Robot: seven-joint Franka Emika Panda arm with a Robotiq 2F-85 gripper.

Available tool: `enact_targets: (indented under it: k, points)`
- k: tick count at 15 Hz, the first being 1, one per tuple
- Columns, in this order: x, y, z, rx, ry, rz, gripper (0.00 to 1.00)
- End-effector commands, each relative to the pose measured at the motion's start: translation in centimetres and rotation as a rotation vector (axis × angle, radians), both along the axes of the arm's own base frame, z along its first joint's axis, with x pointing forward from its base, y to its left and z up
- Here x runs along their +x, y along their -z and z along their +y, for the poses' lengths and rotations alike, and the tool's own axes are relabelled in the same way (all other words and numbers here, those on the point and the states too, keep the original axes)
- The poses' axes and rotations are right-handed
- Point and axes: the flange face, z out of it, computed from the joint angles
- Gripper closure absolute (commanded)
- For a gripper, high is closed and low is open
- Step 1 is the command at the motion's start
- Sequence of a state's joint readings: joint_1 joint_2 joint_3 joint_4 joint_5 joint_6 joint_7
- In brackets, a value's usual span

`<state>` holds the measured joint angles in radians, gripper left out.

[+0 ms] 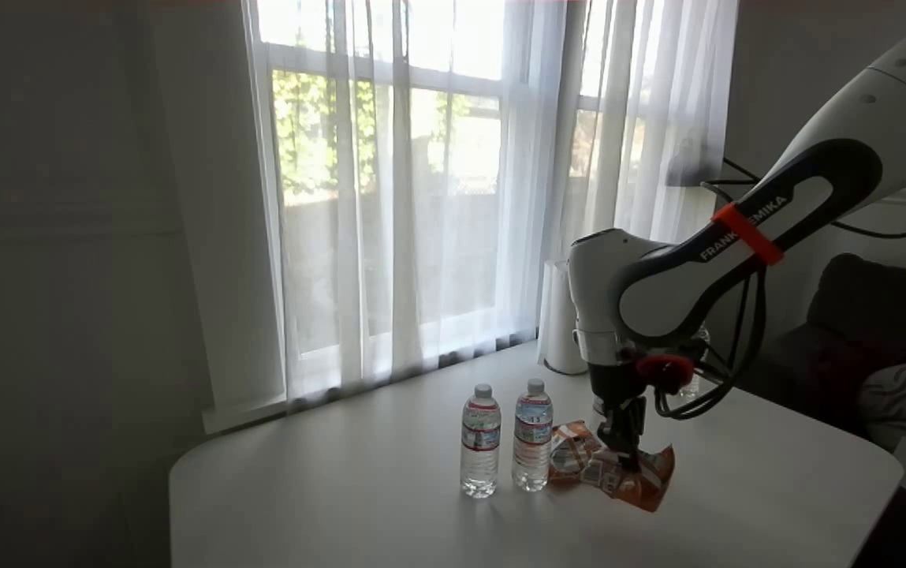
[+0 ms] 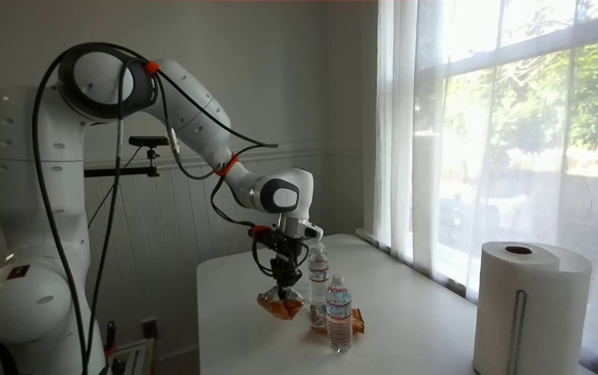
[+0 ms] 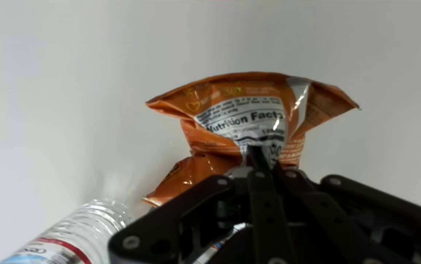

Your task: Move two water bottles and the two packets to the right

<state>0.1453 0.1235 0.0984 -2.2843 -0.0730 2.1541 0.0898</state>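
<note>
Well inside table edge (image 2: 202, 304): pinched packet (image 2: 279, 308)

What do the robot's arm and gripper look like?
The arm is white and rounded, with black bands. Light letters start with FRANK, and an orange-red strap crosses them. Black cables loop along the arm. The gripper is black, with jointed bars and little round bolts.

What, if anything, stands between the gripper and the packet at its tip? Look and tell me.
Nothing visible: the gripper pinches the packet directly, bunching it up. The other packet lies off to one side in both exterior views, not between them.
</note>
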Motion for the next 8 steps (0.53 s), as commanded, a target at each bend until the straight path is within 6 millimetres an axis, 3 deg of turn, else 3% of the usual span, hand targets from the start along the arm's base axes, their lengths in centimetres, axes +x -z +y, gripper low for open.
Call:
enact_targets:
  k: [1, 8]
  points:
    - [-2.3, -2.3, -3.7, -0.074, -0.042, 0.067, 1.0]
    - [-4.1, -5.1, -13.7, -0.173, -0.025, 0.141, 1.0]
